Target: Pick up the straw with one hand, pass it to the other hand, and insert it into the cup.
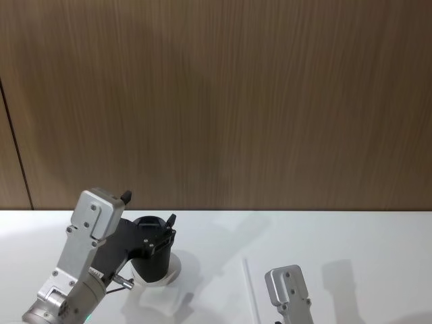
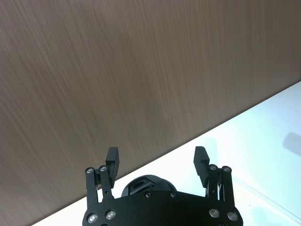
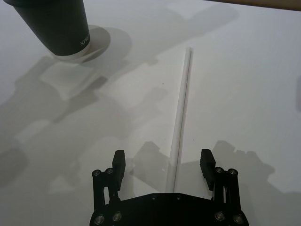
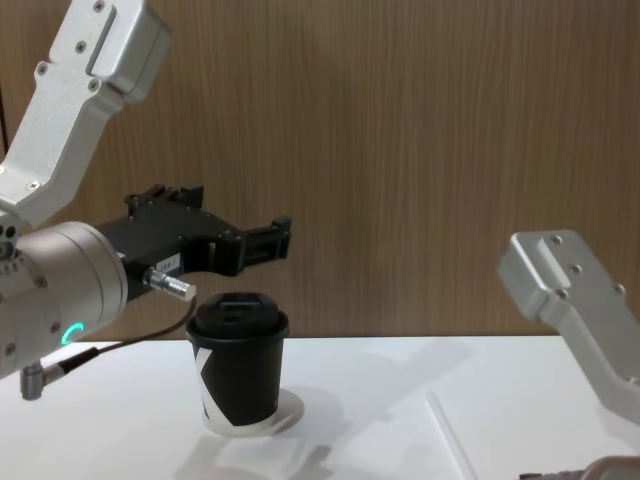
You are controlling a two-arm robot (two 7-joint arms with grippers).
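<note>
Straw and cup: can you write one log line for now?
straw: flat on table, ungripped | right gripper: open, over straw | left gripper: open, above cup | cup: upright, lid on

- The straw [image 3: 181, 108] lies flat on the table [image 3: 244, 70] below the right gripper [image 3: 163, 157], running ahead in line with the gap between its parted fingers.
- The cup [image 3: 56, 23] stands on the table ahead of that gripper and to its left, well apart from the straw.
- The left gripper [image 2: 157, 157] hangs above the cup, fingers parted and pointing toward the wall [image 2: 141, 70].
</note>
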